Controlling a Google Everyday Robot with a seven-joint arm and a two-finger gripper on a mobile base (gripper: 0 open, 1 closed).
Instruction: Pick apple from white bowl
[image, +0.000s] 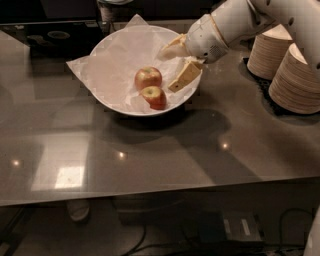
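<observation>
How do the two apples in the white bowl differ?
The front apple is smaller than the rear apple. The front apple shows a yellow-green patch on top; the rear apple is more evenly red. Both rest on the paper lining of the white bowl, close beside the open gripper, which hangs over the bowl's right side.
</observation>
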